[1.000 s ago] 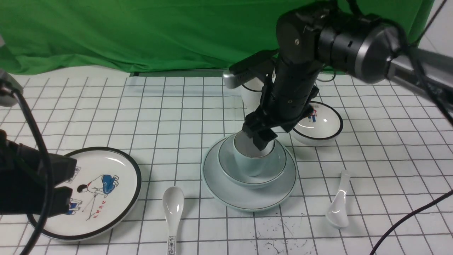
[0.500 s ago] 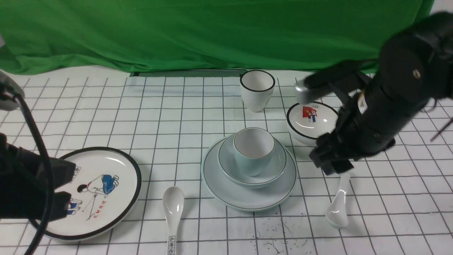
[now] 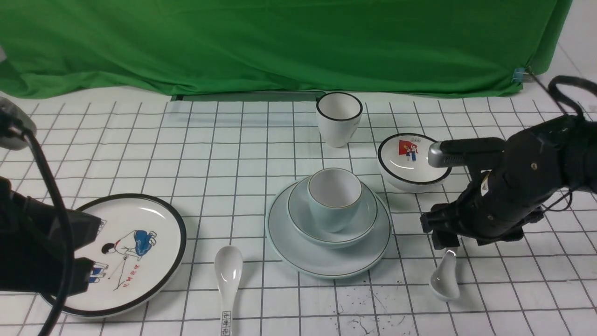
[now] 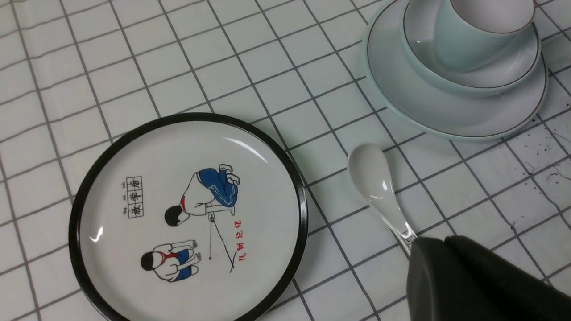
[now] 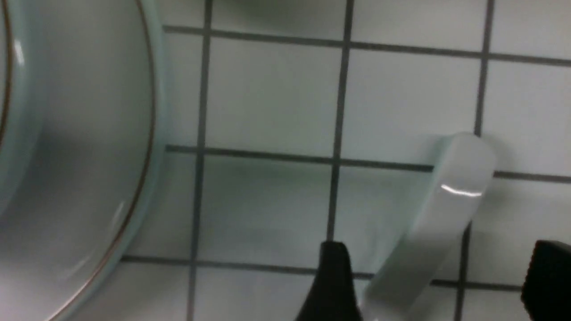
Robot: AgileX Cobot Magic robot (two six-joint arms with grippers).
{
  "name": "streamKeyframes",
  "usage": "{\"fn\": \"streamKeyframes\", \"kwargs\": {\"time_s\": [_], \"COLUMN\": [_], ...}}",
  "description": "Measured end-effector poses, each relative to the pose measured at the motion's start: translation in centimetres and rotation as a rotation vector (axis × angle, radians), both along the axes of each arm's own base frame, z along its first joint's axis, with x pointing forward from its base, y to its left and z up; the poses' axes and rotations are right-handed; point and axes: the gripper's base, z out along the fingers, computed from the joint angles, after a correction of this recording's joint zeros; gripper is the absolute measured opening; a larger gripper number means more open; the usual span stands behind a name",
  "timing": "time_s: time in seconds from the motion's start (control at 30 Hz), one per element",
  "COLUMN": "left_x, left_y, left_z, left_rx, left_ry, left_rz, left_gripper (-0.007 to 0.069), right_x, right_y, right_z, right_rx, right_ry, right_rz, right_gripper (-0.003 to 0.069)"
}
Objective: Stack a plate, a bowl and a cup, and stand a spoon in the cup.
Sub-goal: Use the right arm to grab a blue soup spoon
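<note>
Clutter rings the pale stack at the middle of the gridded worktop (image 3: 210, 149). A taller white cup with a thick black rim (image 3: 339, 119) stands at 12 o'clock and a black-rimmed bowl with a red picture (image 3: 413, 161) at 2 o'clock. A black-rimmed plate with cartoon children (image 3: 135, 252) lies at 9 o'clock. A white spoon with black characters on its handle (image 3: 227, 280) lies at 7 o'clock, just beside the stack. Green cloth (image 3: 280, 42) hangs behind.

The right arm (image 3: 508, 196) reaches in low on the 3 o'clock side and hides the handle end of the spoon (image 3: 445, 277) in the front view.

The plate (image 3: 326, 263) carries the bowl (image 3: 338, 239), and the cup (image 3: 333, 205) stands upright and empty in the bowl. All three are pale blue-green with a thin dark rim line.

The spoon is plain glossy white ceramic. It lies on the worktop at 4 o'clock from the stack, apart from the plate, scoop toward the robot.

The right arm's jaws stand apart, one on each side of the spoon's handle. Whether either touches it cannot be told.

The left arm (image 3: 32, 247) sits out at 8 o'clock, over the cartoon plate's edge, its jaws closed together.
</note>
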Motion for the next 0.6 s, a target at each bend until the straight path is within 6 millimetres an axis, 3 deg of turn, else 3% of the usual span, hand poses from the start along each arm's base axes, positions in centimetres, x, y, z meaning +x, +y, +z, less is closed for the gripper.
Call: {"fn": "streamKeyframes", "kwargs": {"time_s": [0.17,0.33,0.43,0.6], "left_x": [0.0,0.0,0.0,0.0], "left_y": [0.0,0.0,0.0,0.0], "left_z": [0.0,0.0,0.0,0.0], "left_rx": [0.0,0.0,0.0,0.0], "left_ry": [0.0,0.0,0.0,0.0], "left_rz": [0.0,0.0,0.0,0.0], "left_gripper": [-0.0036,-0.0036,-0.0036,-0.0036], "right_x": [0.59,0.65,0.67,0.62], "right_y": [0.22,0.25,0.26,0.24], "right_z": [-1.37,-1.38,-1.37,-0.96], "right_rx": [-0.003,-0.001,0.0,-0.002], "right_ry": [0.022,0.019,0.017,0.005], "right_rz": [-0.014,-0.015,-0.014,0.003], "right_gripper": [0.0498,0.0258,0.0177,0.0168]}}
